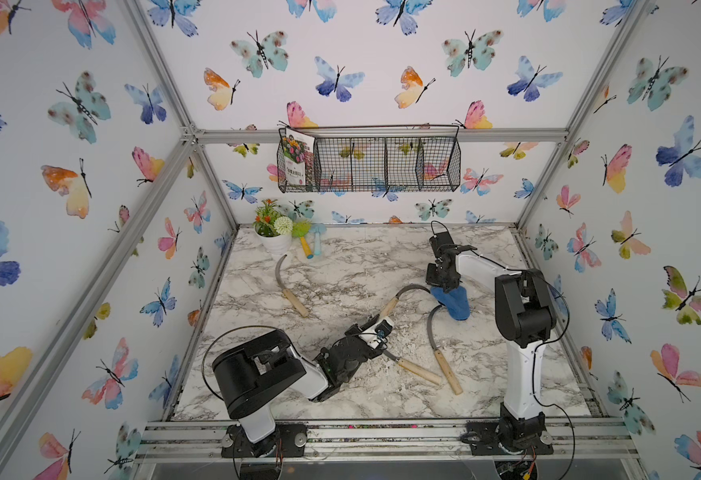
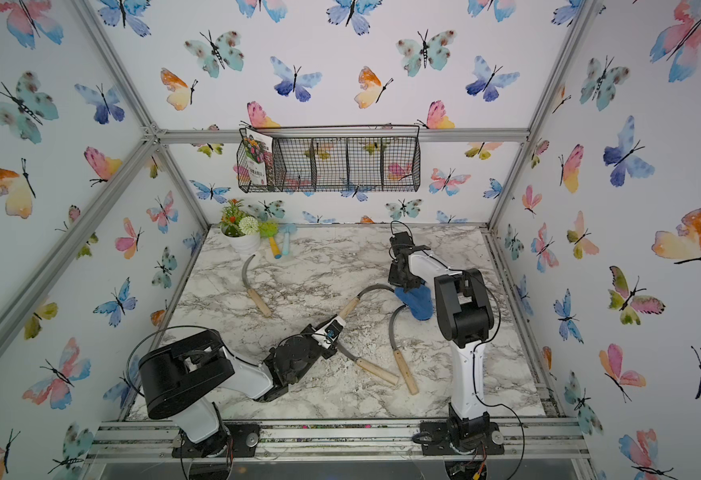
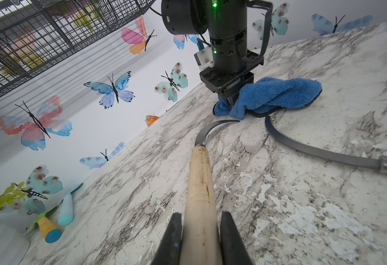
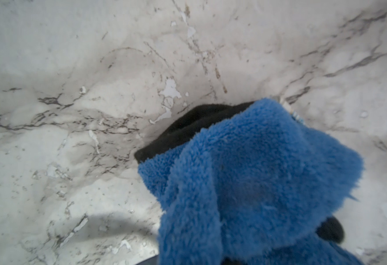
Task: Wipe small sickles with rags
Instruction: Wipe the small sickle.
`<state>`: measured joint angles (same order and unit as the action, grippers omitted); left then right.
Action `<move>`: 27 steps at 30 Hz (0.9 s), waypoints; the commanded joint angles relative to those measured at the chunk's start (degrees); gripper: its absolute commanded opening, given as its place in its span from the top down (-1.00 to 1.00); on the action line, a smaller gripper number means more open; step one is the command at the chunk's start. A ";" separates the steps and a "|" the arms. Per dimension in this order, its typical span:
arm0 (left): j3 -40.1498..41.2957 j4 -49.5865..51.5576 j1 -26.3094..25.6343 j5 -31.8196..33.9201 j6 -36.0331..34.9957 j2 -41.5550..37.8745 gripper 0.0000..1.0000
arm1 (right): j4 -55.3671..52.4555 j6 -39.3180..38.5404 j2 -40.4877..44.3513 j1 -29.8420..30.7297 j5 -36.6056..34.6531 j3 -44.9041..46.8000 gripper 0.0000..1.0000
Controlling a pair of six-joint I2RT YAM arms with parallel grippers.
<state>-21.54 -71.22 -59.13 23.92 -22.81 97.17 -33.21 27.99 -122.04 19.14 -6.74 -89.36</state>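
1. The left fingers (image 3: 173, 231) are clamped tight on the pale wooden handle of one sickle (image 3: 199, 181), one finger on each side, near its butt end; I judge this grip is chosen to leave the whole curved blade free and aimed toward the cloth.
2. The right fingers (image 3: 231, 102) are closed on a bunched end of the blue rag (image 3: 279, 94); the rest of it trails on the table (image 1: 340, 257), low enough to be dragged along metal.
3. The held blade's tip lies just beside the rag's edge, close by the right fingers; whether it touches the cloth cannot be told.
4. A second sickle (image 1: 436, 332) lies flat with its blade tip at the rag's edge; a third sickle (image 1: 417, 368) lies just beside it, its blade partly under the left arm; a fourth sickle (image 1: 286, 286) lies well apart, toward the back of the table.
5. By the look of it, blade and cloth are being brought together; wiping of this blade seems about to begin.
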 commanded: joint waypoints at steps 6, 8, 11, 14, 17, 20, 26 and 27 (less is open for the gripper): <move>0.07 -3.31 -0.61 0.87 -1.27 0.74 1.00 | 0.28 -2.02 -3.57 2.64 7.27 0.32 0.96; 0.02 -3.31 -0.66 0.86 -1.25 0.75 1.00 | 0.16 -2.90 -3.15 4.21 6.51 -0.56 0.96; -0.12 -3.29 -0.76 1.13 -1.36 0.90 1.00 | 0.17 -4.16 -2.49 6.70 5.85 -1.79 0.96; -0.20 -3.31 -0.78 1.32 -1.34 0.83 1.00 | -0.38 -4.73 -1.42 8.98 5.90 -2.84 0.96; -0.42 -2.96 -0.81 2.02 -1.50 0.66 1.00 | -2.04 -4.68 0.18 11.09 8.89 -4.22 0.96; -0.57 -3.05 -0.81 2.50 -1.63 0.83 1.00 | -3.00 -4.56 2.27 14.18 9.17 -4.56 0.96; -0.96 -3.13 -0.76 3.15 -1.72 1.62 1.00 | -3.11 -4.44 3.47 18.80 11.42 -4.53 0.96; -0.96 -3.13 -0.78 3.22 -1.71 1.70 1.00 | -3.07 -4.35 3.62 18.99 11.64 -4.38 0.96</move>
<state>-21.12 -72.60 -59.75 26.87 -23.55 98.17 -32.18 23.27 -118.87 36.62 -0.91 -94.00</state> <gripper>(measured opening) 0.211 0.134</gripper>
